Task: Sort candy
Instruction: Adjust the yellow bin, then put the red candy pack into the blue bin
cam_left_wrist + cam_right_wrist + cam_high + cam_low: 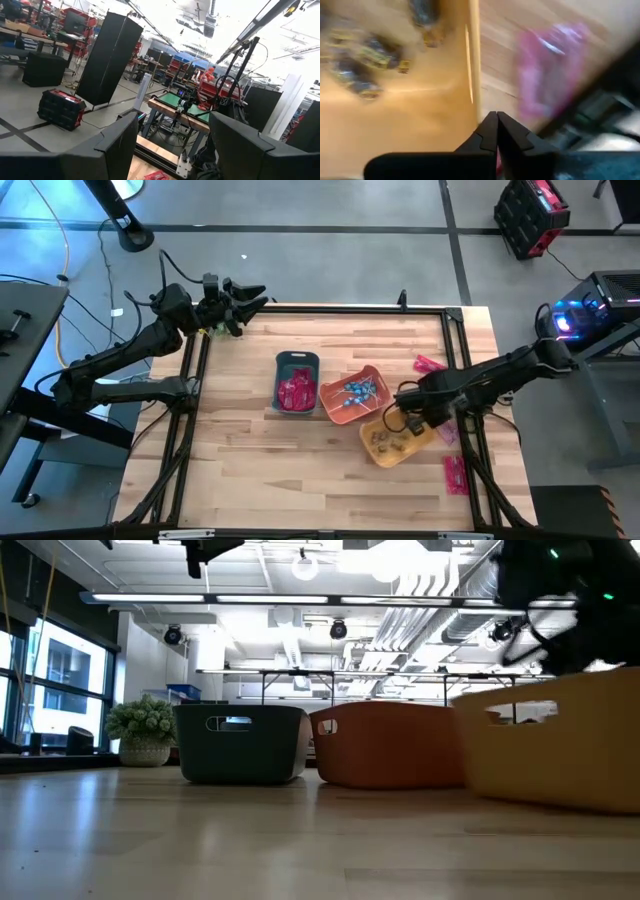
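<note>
Hovering over the yellow bin [398, 442] of brown pieces [384, 440], the right gripper [408, 420] has its fingers pressed together on nothing, pink packets [455, 473] lying on the table [250, 460] nearby, while the left gripper [250, 297] waits, fingers spread, at the far-left corner.

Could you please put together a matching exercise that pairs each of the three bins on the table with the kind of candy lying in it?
Bins:
1. grey-blue bin
2. orange bin
3. yellow bin

Contents:
A. brown wrapped pieces
B. pink-red packets
C. blue-headed lollipops

Pairs: 1-B, 2-C, 3-A
</note>
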`<state>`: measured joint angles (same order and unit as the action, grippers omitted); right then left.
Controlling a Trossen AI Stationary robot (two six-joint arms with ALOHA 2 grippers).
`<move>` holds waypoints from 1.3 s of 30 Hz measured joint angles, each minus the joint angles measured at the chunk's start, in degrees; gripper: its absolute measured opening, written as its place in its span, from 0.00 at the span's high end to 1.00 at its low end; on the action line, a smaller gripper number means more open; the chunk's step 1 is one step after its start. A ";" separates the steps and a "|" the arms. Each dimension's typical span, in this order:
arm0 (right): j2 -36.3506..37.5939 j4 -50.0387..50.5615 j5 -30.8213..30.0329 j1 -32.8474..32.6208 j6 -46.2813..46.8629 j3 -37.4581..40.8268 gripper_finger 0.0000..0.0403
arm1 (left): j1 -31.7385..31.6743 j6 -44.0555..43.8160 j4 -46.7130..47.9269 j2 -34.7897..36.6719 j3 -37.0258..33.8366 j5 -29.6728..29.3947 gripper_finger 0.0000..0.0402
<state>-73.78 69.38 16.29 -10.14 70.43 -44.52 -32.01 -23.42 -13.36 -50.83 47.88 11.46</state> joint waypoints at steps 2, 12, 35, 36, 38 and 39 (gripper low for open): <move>0.02 -3.25 -1.82 0.01 -1.37 -1.83 1.00 | 0.00 0.58 0.01 0.00 0.00 -0.02 0.41; 0.07 -0.52 -4.58 0.04 -8.45 -0.29 0.91 | 0.00 1.01 -0.01 0.00 0.00 -0.02 0.41; -6.49 -9.73 -5.69 1.65 -20.40 10.67 0.54 | 0.00 -0.60 -0.18 0.00 0.00 -0.02 0.41; -7.53 -10.09 -5.22 1.66 -21.89 10.67 0.54 | 0.00 -0.65 -0.18 0.00 0.00 -0.02 0.41; -9.58 -10.58 -3.58 1.86 -24.54 10.62 0.54 | 0.02 -1.30 -0.18 0.00 0.00 -0.02 0.41; -10.54 -10.81 -2.92 1.86 -25.48 10.55 0.54 | 0.00 -1.67 -0.18 0.00 0.00 -0.02 0.41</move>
<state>-84.32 58.57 13.37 -8.27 44.95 -33.97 -32.01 -25.09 -13.54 -50.83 47.88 11.44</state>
